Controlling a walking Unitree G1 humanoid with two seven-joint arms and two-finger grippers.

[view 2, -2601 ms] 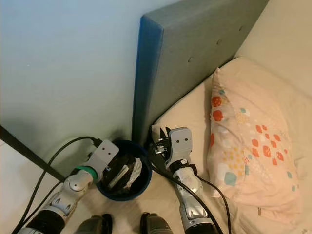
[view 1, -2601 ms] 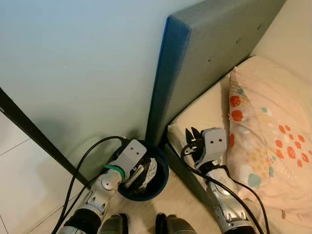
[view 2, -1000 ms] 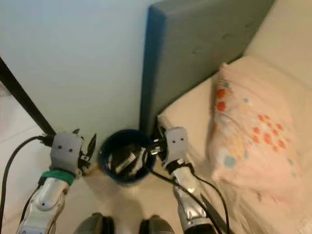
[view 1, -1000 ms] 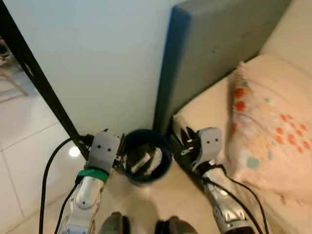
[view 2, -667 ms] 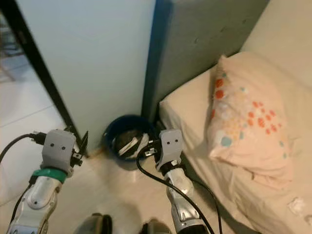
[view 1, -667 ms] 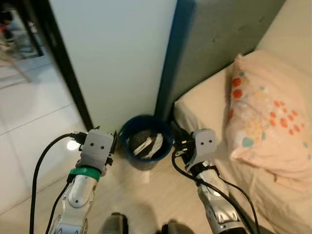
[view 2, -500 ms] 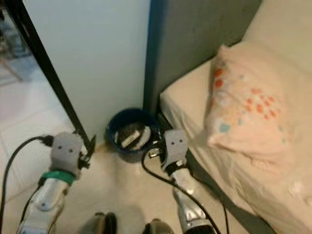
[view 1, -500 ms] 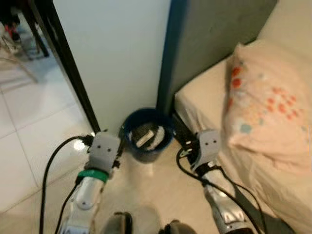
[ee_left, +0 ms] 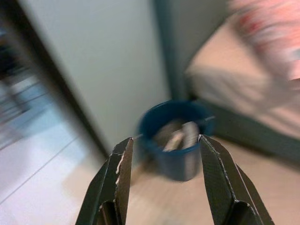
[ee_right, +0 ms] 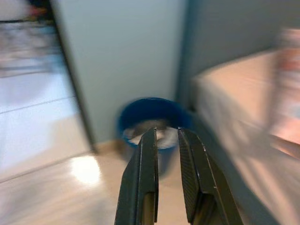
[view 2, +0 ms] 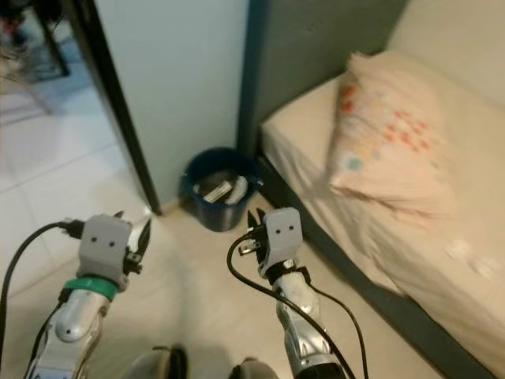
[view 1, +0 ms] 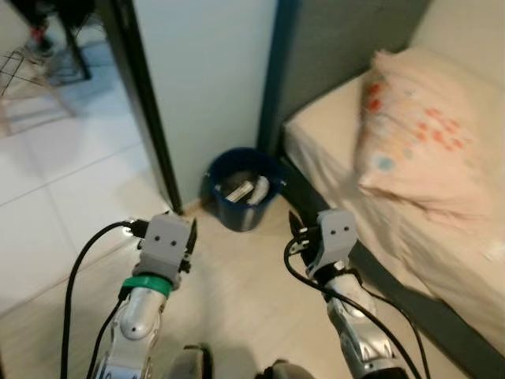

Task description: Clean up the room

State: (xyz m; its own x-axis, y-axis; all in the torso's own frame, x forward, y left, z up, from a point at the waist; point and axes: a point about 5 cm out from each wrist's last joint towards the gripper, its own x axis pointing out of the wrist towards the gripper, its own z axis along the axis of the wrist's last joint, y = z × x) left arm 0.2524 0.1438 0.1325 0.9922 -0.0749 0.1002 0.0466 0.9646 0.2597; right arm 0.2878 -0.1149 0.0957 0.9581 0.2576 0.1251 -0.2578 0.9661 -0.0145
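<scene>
The blue bin (view 1: 239, 189) stands on the floor (view 1: 237, 276) in the corner where the pale wall (view 1: 205, 71) meets the grey headboard (view 1: 339, 47), just beside the bed (view 1: 331, 142); a few pale scraps of rubbish (view 2: 221, 189) lie inside it. My left claw (ee_left: 164, 173) hangs over bare floor, well short of the bin, with its two black fingers (ee_left: 117, 183) spread wide apart and nothing between them or touching them. My right claw (ee_right: 166, 178) is raised over the floor near the bed's dark base, pointing toward the bin; its fingers (ee_right: 143, 183) stand close together with only a narrow slit between them, and they hold nothing. A flowered pillow (view 1: 418, 126) lies on the bed. A black door frame (view 1: 146, 103) runs down beside the wall, with white tiles (view 1: 63, 189) beyond it. Both wrist views are blurred.
</scene>
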